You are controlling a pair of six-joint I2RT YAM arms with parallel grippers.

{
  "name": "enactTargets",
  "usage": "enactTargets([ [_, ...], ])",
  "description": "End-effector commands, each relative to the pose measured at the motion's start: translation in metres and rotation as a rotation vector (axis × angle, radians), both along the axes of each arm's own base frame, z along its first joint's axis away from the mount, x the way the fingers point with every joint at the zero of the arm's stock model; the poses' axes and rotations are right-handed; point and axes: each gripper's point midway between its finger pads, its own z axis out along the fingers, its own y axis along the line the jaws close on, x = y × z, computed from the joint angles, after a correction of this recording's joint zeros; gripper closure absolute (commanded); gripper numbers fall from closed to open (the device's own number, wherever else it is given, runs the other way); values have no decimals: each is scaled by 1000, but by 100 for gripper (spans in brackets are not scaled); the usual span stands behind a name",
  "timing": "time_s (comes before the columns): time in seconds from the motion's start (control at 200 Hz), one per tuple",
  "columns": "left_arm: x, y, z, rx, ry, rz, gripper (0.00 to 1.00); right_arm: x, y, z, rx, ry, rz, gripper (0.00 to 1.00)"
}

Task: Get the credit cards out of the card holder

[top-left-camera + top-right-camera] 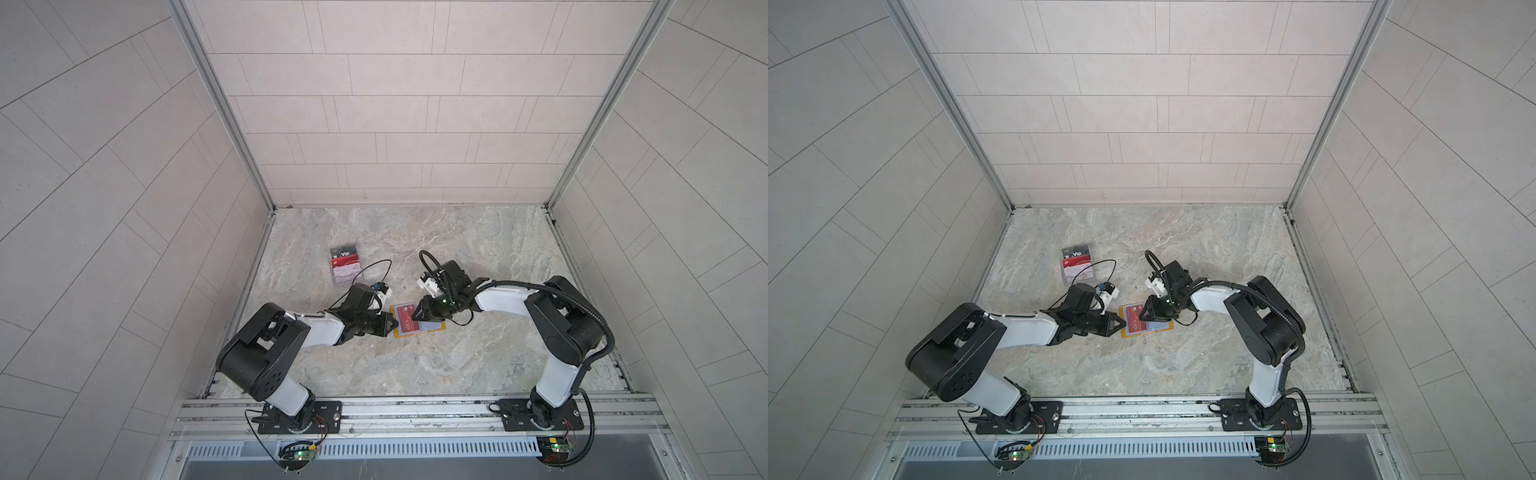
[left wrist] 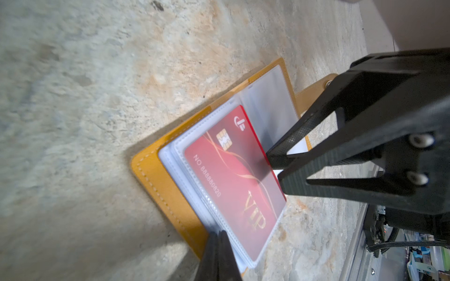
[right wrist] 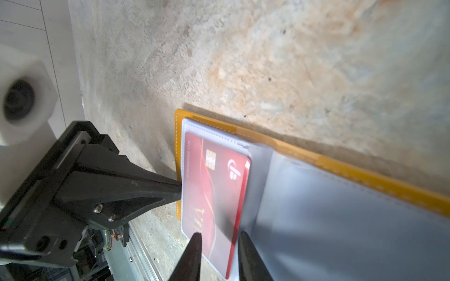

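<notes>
Left pincer [image 2: 217,235] is seen closed on the edge of the card holder [image 2: 155,185] at the left arm's side, apparently pinching cover and sleeve edges. Right pincer [image 3: 220,233] is seen with jaws apart, straddling the spine-side edge of the red card [image 2: 231,182]; no contact is made out. The holder is laid open on the desk [image 1: 457,249], between the two pincers. The card is judged light, stiff, thin and glossy, so slip is expected; hold is best taken on the edge that appears bare of the sleeve, flat faces between the pads, pulled along the sleeve. The holder is judged soft and light, so it is likely dragged unless pinned. Counted: one holder, one card seen in it; the facing sleeve [image 3: 341,219] looks empty, lower sleeves cannot be told. Farther back, one clear stand [image 1: 337,285] is seen with three cards: dark grey card [image 1: 345,252], second red card [image 1: 345,262], white card [image 1: 345,273].
</notes>
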Motion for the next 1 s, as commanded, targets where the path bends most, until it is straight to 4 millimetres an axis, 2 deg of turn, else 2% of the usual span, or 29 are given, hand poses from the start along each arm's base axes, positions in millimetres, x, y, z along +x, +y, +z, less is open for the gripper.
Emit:
enactTargets([
  [0.0,-10,23,-29,139,66,32,100,-3,9,1,64,31,10,72],
  [0.335,-9,24,-31,154,66,36,100,-5,7,5,91,33,9,73],
  [0.591,-8,25,-32,158,69,35,100,-8,-11,-16,-54,45,25,71],
  [0.991,-8,25,-34,162,74,35,100,-18,4,-6,49,97,73,72],
])
